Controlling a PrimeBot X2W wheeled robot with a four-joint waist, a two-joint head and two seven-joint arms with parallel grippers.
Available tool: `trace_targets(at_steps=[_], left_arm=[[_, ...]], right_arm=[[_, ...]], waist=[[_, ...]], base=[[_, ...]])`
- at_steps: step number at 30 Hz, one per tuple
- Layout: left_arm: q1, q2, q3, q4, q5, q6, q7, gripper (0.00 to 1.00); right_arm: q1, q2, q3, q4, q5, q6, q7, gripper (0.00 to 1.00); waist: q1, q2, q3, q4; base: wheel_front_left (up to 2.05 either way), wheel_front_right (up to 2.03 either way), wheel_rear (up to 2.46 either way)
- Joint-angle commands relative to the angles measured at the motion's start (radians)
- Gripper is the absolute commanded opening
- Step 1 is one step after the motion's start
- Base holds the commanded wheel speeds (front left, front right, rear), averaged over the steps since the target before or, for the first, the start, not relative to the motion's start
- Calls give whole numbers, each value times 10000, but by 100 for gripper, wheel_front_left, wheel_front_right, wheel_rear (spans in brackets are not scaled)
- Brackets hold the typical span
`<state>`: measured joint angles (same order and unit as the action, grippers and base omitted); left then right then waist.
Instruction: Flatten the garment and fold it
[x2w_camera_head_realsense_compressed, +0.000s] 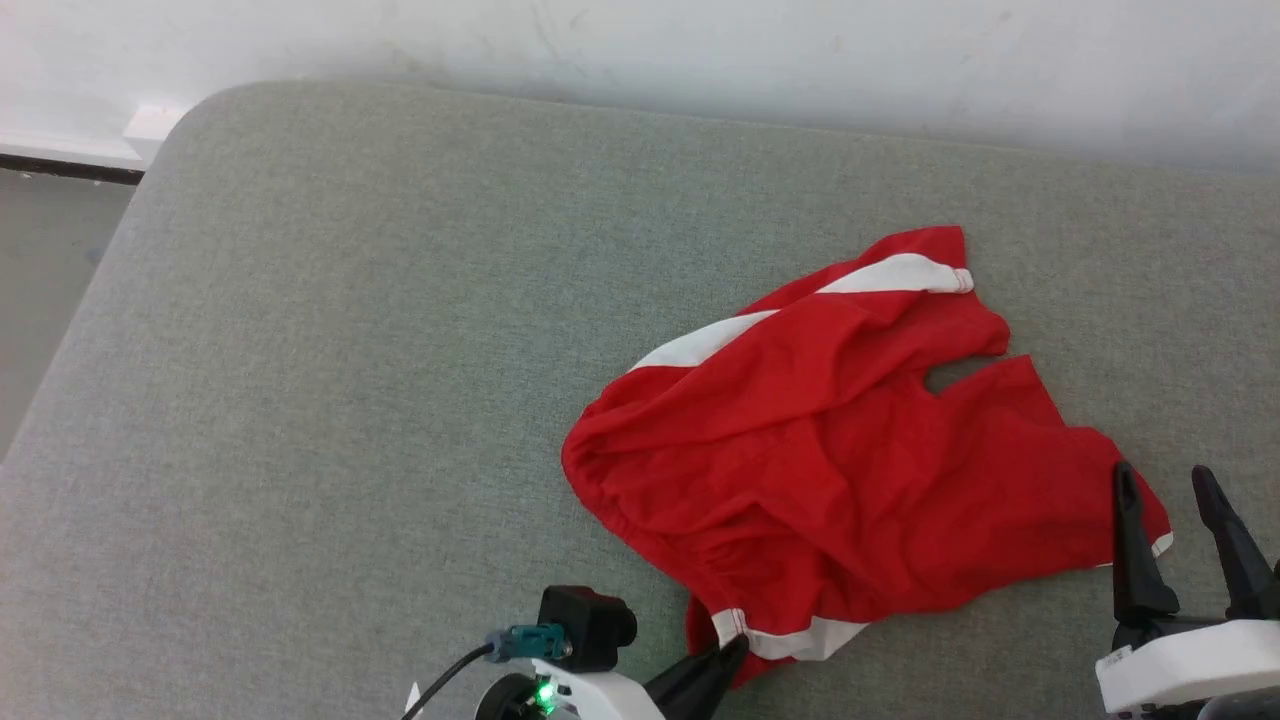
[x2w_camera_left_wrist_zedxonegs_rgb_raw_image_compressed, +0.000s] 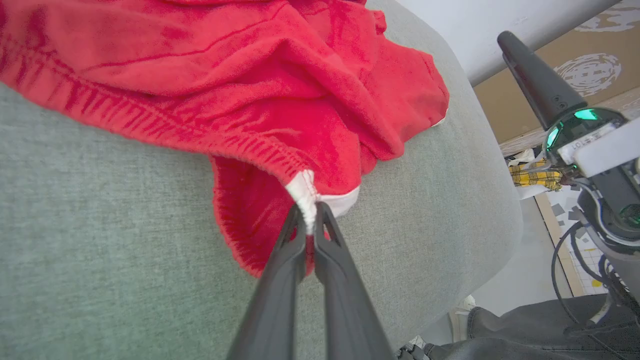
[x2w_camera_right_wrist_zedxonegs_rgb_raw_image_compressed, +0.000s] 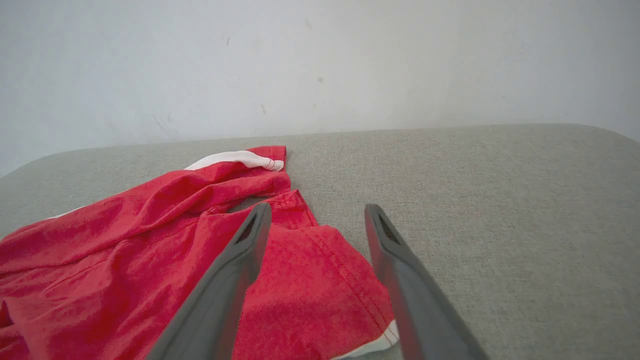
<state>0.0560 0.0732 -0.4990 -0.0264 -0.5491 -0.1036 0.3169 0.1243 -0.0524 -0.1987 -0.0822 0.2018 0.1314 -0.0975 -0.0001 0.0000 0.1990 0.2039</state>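
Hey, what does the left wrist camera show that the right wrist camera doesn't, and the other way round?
Left wrist, not right wrist: the left gripper pinched shut on the white-trimmed corner of the bright red soft shorts, beside their gathered elastic waistband; a yellow checked cloth past the edge.
Right wrist, not left wrist: the right gripper with its open gap over a leg hem; the long white side stripe on the far leg.
Both: the crumpled shorts on the grey-green fabric surface.
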Motion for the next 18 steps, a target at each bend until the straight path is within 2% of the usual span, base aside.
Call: trace_targets(at_steps=[1, 9, 14, 18], left_arm=[[-141, 24, -12, 52, -30, -56, -79, 0], [-160, 171, 334, -16, -179, 26, -482, 0], [67, 574, 930, -543, -354, 269, -556, 0], [327, 981, 1622, -1042, -566, 537, -619, 0]], right_arm=[[-42, 22, -21, 11, 1, -7, -23, 100], [-151, 22, 4, -66, -116, -7, 82, 100], [-327, 22, 227, -301, -550, -7, 438, 100], [-388, 22, 297, -667, -841, -7, 1219, 100]], waist=[[1, 0, 7, 8], [1, 0, -14, 48], [1, 0, -20, 45], [1, 0, 21, 73]], base=[[0, 0, 0], [0, 0, 0], [0, 0, 0], [0, 0, 0]])
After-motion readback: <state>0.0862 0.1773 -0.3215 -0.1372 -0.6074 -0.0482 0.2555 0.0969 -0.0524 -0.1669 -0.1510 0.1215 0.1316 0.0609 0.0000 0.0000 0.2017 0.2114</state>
